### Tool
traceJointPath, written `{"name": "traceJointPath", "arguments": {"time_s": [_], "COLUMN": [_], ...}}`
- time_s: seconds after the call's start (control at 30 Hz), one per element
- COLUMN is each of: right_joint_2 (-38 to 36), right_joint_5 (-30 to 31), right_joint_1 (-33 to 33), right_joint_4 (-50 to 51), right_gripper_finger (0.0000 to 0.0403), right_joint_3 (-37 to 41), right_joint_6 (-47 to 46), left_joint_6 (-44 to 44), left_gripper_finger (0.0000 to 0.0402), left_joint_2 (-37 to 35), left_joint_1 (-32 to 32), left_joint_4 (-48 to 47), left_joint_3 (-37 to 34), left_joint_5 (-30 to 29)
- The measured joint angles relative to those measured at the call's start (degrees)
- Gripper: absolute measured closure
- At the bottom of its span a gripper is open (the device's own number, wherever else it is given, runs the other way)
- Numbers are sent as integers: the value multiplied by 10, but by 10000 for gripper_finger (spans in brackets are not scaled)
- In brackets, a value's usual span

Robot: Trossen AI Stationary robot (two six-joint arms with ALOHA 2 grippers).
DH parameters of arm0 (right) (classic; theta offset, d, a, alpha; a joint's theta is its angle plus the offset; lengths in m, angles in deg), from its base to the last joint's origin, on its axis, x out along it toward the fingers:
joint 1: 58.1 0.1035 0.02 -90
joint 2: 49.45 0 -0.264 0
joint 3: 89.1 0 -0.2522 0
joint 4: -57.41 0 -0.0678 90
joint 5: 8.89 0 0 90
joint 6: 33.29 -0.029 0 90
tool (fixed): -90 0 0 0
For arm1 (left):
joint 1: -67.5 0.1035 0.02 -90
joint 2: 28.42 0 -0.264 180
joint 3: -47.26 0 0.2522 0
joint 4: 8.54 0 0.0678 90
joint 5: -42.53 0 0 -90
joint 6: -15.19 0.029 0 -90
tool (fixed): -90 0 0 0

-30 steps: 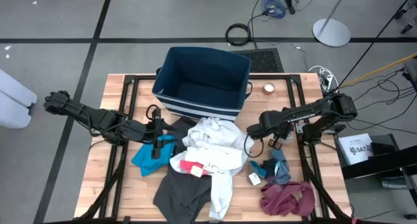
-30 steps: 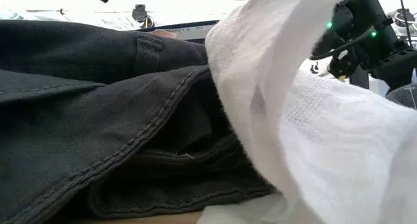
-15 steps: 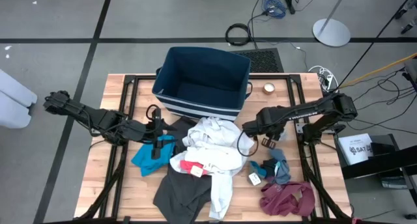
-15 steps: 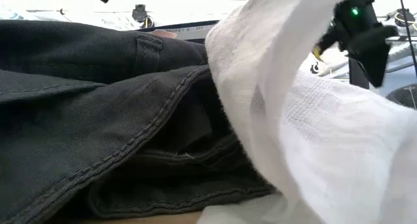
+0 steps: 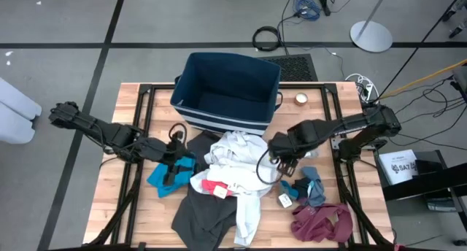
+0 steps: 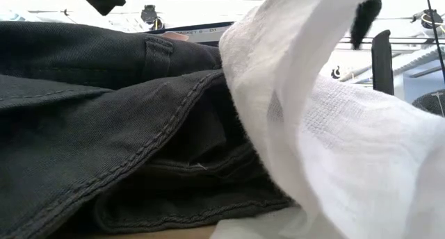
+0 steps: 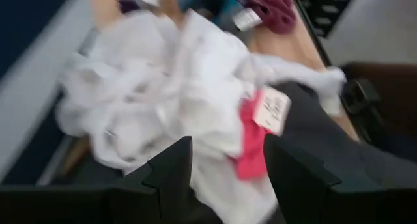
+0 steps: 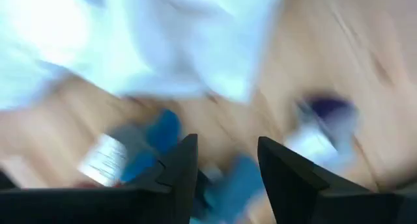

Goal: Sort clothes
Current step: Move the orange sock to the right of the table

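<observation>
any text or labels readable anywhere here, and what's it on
"SAT": start of dark lettering on the white sheet off the table's right edge; the rest is too small to read.
White tag on the red garment: print too small and blurred to read.
White tag by the grey-blue socks: unreadable.
Nothing else legible.
</observation>
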Motion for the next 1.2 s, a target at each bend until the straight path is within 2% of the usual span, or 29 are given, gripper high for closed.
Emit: {"name": "traceJointPath", "arguments": {"time_s": [0.13, 0.23, 0.43, 0.57, 0.77, 1.0, 1.1, 1.2], "right_joint_2": [0, 0, 0, 0, 0, 0, 0, 0], "right_joint_5": [20, 60, 216, 266, 280, 283, 283, 283], "right_joint_1": [43, 72, 114, 122, 123, 123, 123, 123], "right_joint_4": [-110, -165, -218, -227, -227, -226, -226, -226], "right_gripper_finger": [256, 256, 257, 257, 257, 257, 257, 257], "right_joint_3": [0, 0, 0, 0, 0, 0, 0, 0], "right_joint_6": [13, 14, 33, 36, 37, 42, 42, 42], "left_joint_6": [8, 64, 125, 137, 223, 250, 266, 277], "left_gripper_finger": [203, 203, 203, 203, 203, 206, 225, 262], "left_joint_2": [22, 56, 143, 194, 239, 259, 259, 259], "left_joint_1": [-1, -5, -11, -11, -11, -9, -10, -10], "left_joint_4": [46, 84, 145, 182, 203, 226, 223, 223], "left_joint_3": [-27, -41, -41, -41, -41, -41, -41, -41], "left_joint_5": [59, 96, 108, 108, 109, 87, 85, 79]}}
